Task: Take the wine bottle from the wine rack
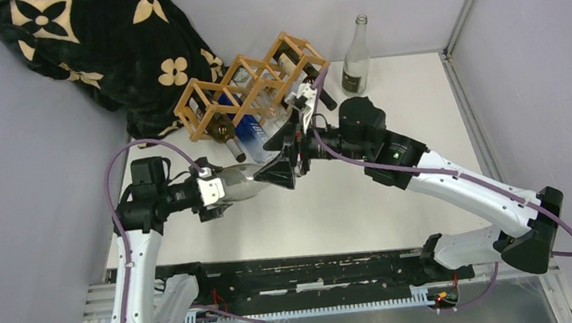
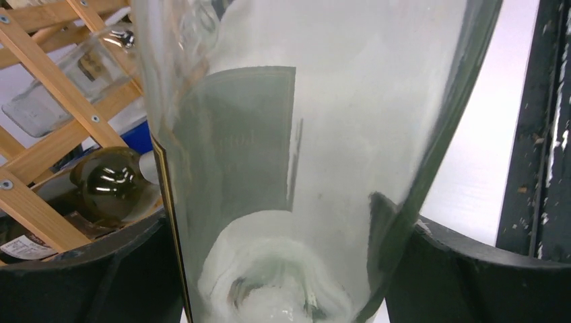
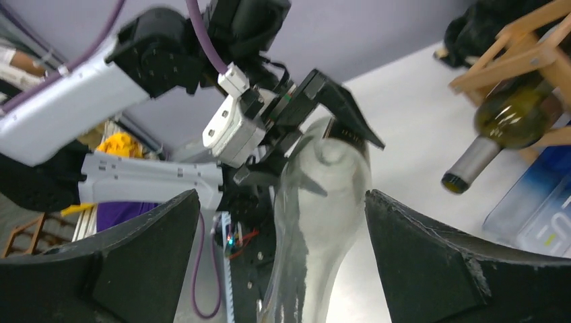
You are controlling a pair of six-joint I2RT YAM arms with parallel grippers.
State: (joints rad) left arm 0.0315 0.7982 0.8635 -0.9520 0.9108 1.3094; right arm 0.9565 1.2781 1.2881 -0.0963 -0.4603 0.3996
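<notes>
Now, your left claw (image 2: 283,269) grips the clear wine bottle (image 2: 303,134) by its base, tilted neck up, out of the wine rack (image 1: 251,93) and just in front; your right claw (image 3: 281,202) gapes wide around the neck, not touching.

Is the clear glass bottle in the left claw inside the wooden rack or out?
Out of it. The clear glass wine bottle is tilted neck up, gripped in the left claw, apart from the light-brown wooden lattice rack.
</notes>
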